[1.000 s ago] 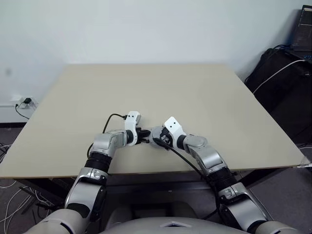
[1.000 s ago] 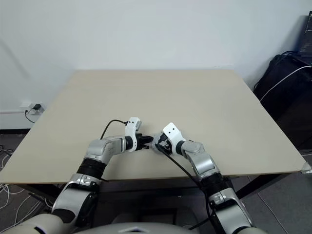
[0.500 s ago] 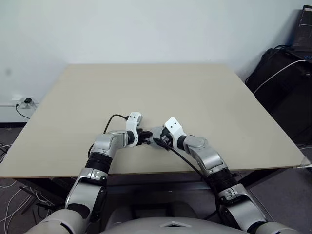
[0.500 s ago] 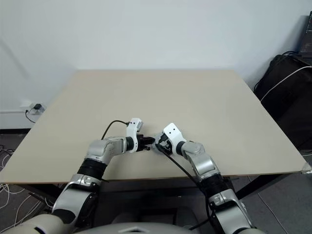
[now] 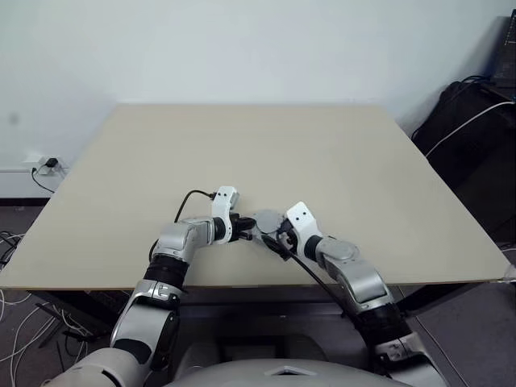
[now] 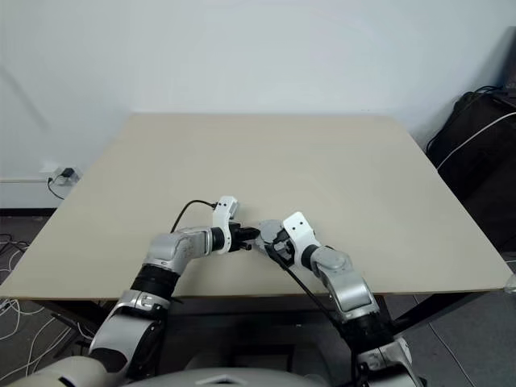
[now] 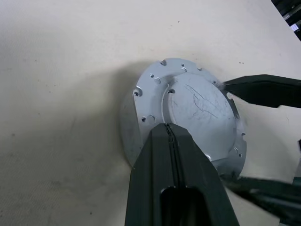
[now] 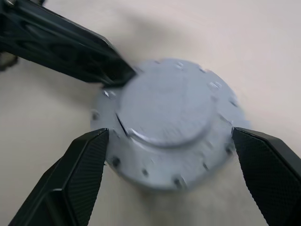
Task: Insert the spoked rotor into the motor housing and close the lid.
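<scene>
Resting on the table (image 5: 339, 161) near its front edge, the lid (image 8: 169, 117) sat grey and hubbed atop the motor housing (image 7: 129, 136), between both arms; the left gripper (image 7: 169, 129) was fully shut, empty, its joined fingertips touching the lid's rim; the right gripper (image 8: 171, 141) stood wide open, its fingers (image 8: 77, 174) flanking the lid on either side, gripping nothing.

Sitting alone on the wide beige tabletop (image 5: 322, 153), flat grey metal disc with raised hub (image 8: 169, 117). Crowding its rim: closed black fingers of the left gripper (image 7: 170, 141) touching one edge, spread black fingers of the right gripper (image 8: 169, 183) flanking both sides.
</scene>
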### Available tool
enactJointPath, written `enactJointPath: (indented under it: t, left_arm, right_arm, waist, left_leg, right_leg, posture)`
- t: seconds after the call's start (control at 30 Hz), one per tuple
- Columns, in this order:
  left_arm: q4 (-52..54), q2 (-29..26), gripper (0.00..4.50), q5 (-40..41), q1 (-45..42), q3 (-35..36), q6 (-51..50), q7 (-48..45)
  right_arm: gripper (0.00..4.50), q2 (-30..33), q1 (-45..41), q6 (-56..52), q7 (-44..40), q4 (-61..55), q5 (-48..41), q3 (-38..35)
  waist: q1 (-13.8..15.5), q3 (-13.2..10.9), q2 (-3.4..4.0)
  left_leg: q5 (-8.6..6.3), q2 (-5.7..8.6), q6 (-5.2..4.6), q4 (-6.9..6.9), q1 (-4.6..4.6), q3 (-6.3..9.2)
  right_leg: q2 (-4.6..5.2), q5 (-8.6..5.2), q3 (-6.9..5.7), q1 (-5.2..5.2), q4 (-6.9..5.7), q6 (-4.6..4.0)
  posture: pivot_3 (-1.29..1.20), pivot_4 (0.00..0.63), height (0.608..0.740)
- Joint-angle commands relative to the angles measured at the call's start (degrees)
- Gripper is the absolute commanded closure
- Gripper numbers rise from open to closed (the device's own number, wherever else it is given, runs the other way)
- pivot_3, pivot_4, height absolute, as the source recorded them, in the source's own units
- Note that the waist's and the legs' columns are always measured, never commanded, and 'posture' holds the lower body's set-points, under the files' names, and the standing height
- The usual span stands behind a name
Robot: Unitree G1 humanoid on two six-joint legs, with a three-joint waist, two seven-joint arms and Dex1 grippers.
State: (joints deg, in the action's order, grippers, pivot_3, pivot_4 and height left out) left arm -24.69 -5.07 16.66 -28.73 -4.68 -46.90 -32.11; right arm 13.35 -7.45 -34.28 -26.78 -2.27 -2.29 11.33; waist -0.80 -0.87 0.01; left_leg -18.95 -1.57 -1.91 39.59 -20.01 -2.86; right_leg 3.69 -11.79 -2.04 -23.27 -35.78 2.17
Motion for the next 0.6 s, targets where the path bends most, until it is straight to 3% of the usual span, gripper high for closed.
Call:
enactJointPath:
  t: [0.03, 0.27, 0.43, 0.6]
  left_arm:
    - [0.69, 0.40, 4.50, -0.38, 0.40, -1.04, -0.70, 0.12]
    - [0.52, 0.34, 4.50, -0.58, 0.49, -1.36, -0.46, -0.23]
    - [0.40, 0.24, 4.50, -0.70, 0.46, -1.47, -0.42, -0.39]
    - [0.88, 0.10, 4.50, -0.68, 0.90, -1.50, -0.57, -0.45]
  right_arm:
    - [0.06, 0.26, 2.90, -2.61, 1.07, -4.63, -2.15, -2.78]
    - [0.06, -4.58, 6.03, -6.94, 3.37, -8.92, -10.34, -10.66]
    - [0.06, -9.43, 4.45, -11.07, 4.15, -8.27, -19.50, -17.70]
    - [0.06, -11.38, 1.53, -12.89, 6.60, -4.67, -22.57, -20.84]
  waist:
    - [0.05, 0.00, 0.00]
    - [0.09, -0.04, -0.02]
    - [0.13, -0.05, -0.02]
    - [0.12, -0.04, -0.02]
  left_leg:
    - [0.00, 0.00, 0.00, 0.00, -0.01, -0.01]
    - [0.00, 0.00, 0.00, 0.00, -0.12, -0.02]
    - [0.00, 0.00, -0.01, 0.00, -0.17, 0.01]
    - [0.00, 0.00, -0.01, 0.01, -0.21, 0.00]
  right_leg:
    - [0.00, 0.00, 0.00, -0.03, 0.00, 0.00]
    - [0.00, -0.01, 0.01, -0.17, -0.02, 0.00]
    - [0.00, 0.00, -0.01, -0.19, 0.00, -0.01]
    - [0.00, 0.03, 0.00, -0.23, -0.01, -0.04]
  posture:
    - [0.00, 0.000, 0.740]
    - [0.00, 0.000, 0.740]
    - [0.00, 0.000, 0.740]
    - [0.00, 0.000, 0.740]
